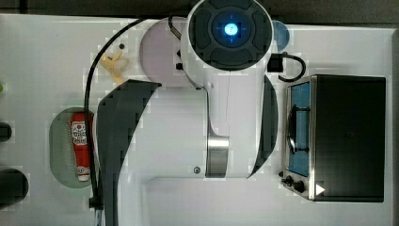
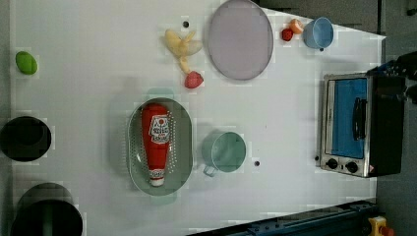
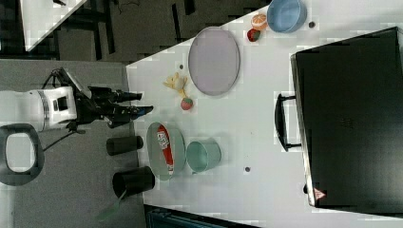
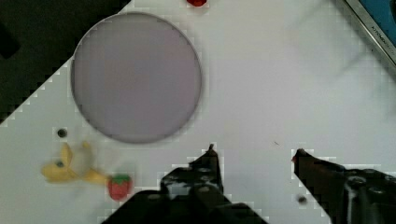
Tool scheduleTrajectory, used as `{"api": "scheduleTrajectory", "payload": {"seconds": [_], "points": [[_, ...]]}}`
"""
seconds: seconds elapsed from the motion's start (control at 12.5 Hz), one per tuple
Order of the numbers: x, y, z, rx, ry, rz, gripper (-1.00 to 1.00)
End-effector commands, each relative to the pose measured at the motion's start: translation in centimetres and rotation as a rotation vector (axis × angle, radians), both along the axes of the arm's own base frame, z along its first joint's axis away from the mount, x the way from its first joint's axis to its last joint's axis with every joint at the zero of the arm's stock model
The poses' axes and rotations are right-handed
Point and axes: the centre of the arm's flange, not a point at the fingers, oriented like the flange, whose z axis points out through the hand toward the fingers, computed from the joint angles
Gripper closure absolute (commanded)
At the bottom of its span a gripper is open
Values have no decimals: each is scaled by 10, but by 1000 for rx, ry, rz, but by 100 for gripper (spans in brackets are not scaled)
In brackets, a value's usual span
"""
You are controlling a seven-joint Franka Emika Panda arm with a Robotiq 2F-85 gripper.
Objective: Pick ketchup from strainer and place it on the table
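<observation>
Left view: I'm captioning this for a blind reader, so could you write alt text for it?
A red ketchup bottle lies in a pale green strainer on a white table, cap toward the left view's bottom. A green cup sits beside the strainer, a lilac plate, banana peel and strawberry above, a toaster oven at the right.

The ketchup (image 2: pixel 156 142) was a smooth red plastic bottle with a printed white label. The strainer (image 2: pixel 183 147) was pale green perforated plastic. The table (image 2: pixel 88 98) looked matt white; the toaster oven (image 2: pixel 361 125) had brushed-metal trim.
</observation>
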Motion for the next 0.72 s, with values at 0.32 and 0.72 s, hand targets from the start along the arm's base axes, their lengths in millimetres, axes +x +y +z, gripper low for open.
{"api": "scheduleTrajectory", "payload": {"seconds": [0.32,0.72], "points": [[-67,26,56,-13,27,56,-100],[-59,168,14,-19,24,321,-100]]}}
